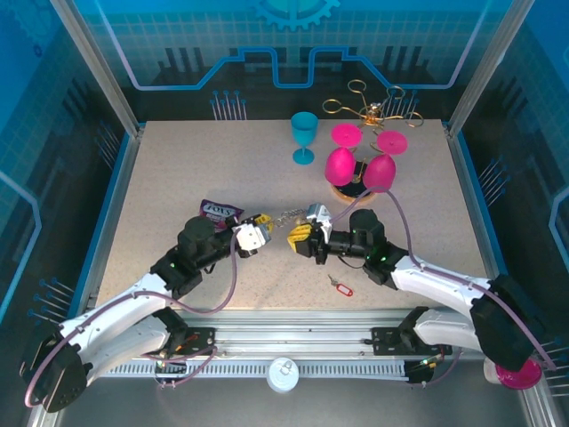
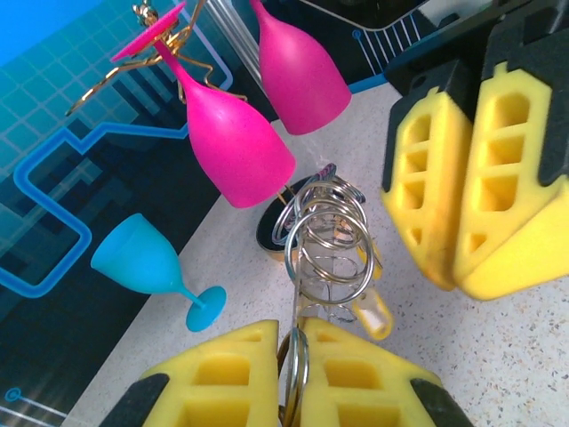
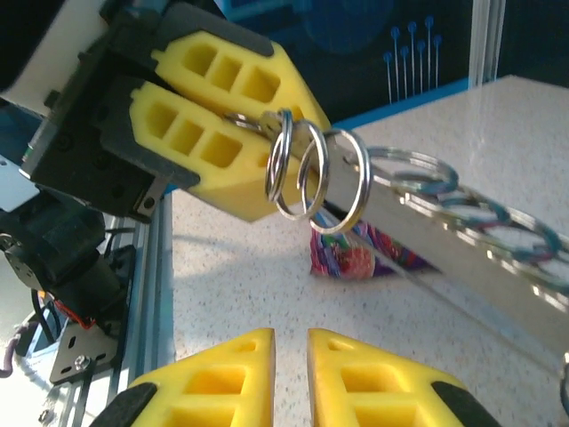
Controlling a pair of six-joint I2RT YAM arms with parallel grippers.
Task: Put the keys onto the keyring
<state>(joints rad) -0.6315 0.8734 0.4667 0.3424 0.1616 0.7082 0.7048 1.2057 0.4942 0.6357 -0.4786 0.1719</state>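
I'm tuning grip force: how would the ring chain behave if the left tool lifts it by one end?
Probably floppy: the ring chain is separate linked loops, not one rigid piece. Likely light, since the loops are thin wire. It may swing or slip, because the left tool pinches only an end ring between its pads.

Bare tabletop (image 1: pixel 178 169) at far left, pink goblets (image 1: pixel 360 167) right of centre, packet (image 1: pixel 218 212), probably flat, centre-left

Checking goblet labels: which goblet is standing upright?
The blue goblet: bowl up, foot on the table. The left pink goblet and right pink goblet are both inverted, bowl down with the foot on top.
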